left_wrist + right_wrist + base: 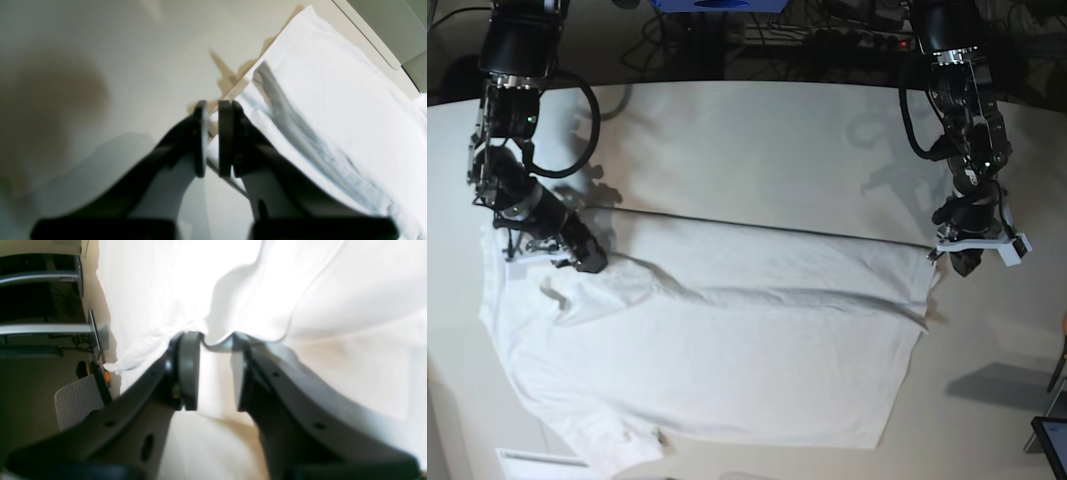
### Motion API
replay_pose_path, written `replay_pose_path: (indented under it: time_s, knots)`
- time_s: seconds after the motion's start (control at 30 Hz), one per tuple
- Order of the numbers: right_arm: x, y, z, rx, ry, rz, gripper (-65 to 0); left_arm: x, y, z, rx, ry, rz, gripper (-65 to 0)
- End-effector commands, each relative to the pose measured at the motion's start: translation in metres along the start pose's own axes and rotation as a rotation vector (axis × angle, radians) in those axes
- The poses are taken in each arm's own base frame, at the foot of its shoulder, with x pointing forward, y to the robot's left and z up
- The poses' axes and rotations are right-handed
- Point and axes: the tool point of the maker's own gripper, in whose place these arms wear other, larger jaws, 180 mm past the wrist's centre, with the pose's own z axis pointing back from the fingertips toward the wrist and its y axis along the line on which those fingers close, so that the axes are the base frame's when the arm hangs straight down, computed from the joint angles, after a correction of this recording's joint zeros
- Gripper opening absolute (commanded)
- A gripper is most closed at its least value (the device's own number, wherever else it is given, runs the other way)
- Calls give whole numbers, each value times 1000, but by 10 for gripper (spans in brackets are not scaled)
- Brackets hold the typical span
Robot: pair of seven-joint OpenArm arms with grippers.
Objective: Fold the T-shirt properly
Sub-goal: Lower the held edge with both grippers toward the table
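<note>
The white T-shirt (727,340) lies spread and wrinkled across the off-white table (757,150), collar end at the left. My left gripper (949,256) is at the shirt's right edge. In the left wrist view its pads (212,138) stand a narrow gap apart, with the shirt's edge (333,100) right beside and behind them. My right gripper (592,262) is at the shirt's upper left. In the right wrist view its jaws (217,373) are open, tips touching a raised fold of the shirt (233,280).
A dark shadow runs along the shirt's upper edge. The table's far edge (367,36) is well away from the left gripper. Shelving (33,290) and a mesh chair (76,400) stand beyond the table. Cables (827,30) lie at the back.
</note>
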Motion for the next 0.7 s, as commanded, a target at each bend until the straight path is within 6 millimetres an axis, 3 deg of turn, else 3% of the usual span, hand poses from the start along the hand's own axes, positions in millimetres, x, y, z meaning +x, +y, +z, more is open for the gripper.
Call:
replay_pose_path:
  time_s: [0.0, 0.23, 0.53, 0.67]
  knots:
    - [13, 14, 0, 41, -26, 14, -557, 21, -6, 1, -21, -63, -16, -595]
    - [19, 18, -7, 50, -24, 3, -640, 21, -5, 0, -20, -61, -15, -595]
    - [35, 41, -12, 93, -45, 28, -643, 19, -4, 1, -18, -58, -17, -595]
    - [40, 40, -18, 87, -41, 14, -643, 18, -5, 1, -19, -56, -13, -595]
